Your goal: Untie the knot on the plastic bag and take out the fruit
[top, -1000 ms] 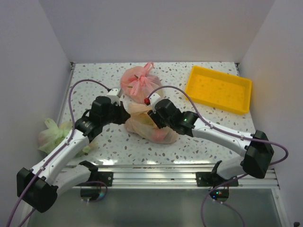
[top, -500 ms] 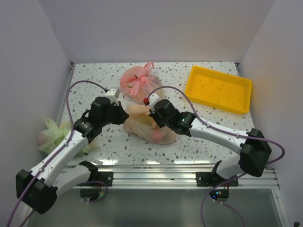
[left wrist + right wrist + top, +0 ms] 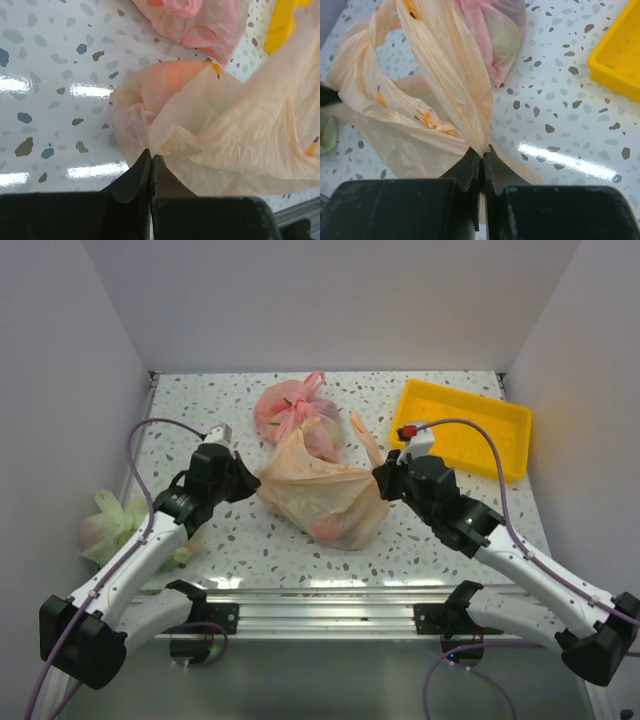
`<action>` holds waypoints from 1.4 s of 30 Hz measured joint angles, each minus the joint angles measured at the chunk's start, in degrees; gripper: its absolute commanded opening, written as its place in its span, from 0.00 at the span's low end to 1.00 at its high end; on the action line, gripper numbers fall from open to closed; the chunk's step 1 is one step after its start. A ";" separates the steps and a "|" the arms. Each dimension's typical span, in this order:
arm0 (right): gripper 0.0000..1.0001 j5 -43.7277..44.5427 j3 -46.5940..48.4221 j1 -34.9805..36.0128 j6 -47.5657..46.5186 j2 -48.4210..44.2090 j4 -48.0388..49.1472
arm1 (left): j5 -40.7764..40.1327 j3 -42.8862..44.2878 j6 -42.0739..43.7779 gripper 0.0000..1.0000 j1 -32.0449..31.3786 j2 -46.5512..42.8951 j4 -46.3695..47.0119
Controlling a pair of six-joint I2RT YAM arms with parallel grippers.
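The peach-orange plastic bag point(image 3: 320, 490) lies mid-table, stretched wide between my two grippers. My left gripper point(image 3: 252, 480) is shut on the bag's left film edge point(image 3: 150, 150). My right gripper point(image 3: 380, 478) is shut on the bag's right handle film point(image 3: 481, 149). No knot shows; one loose handle strip point(image 3: 366, 440) sticks up behind. A reddish piece of fruit point(image 3: 330, 530) shows through the film near the bag's front; the other fruit is hidden.
A pink knotted bag point(image 3: 292, 412) lies just behind the peach bag. A yellow tray point(image 3: 462, 428) stands at the back right. A pale green bag point(image 3: 112, 522) lies at the left edge beside my left arm.
My right gripper has pulled right with the handle film and my left gripper has shifted left, so the bag has spread open wide and the tie has come apart.
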 measured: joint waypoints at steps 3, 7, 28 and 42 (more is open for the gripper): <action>0.00 1.77 -3.58 -0.57 5.55 -5.27 0.42 | -0.57 -1.84 -3.54 0.00 0.68 0.13 0.72; 0.00 1.36 -7.41 -0.57 9.44 -8.50 1.84 | 0.57 -4.92 -7.45 0.00 0.66 -0.42 2.84; 0.00 -7.10 6.27 -1.01 -3.91 6.49 9.25 | -10.93 -5.90 -2.43 0.00 1.14 -10.16 12.02; 0.01 -10.80 -11.50 1.18 2.49 6.34 11.30 | 0.00 -18.08 2.91 1.00 1.42 -19.54 5.64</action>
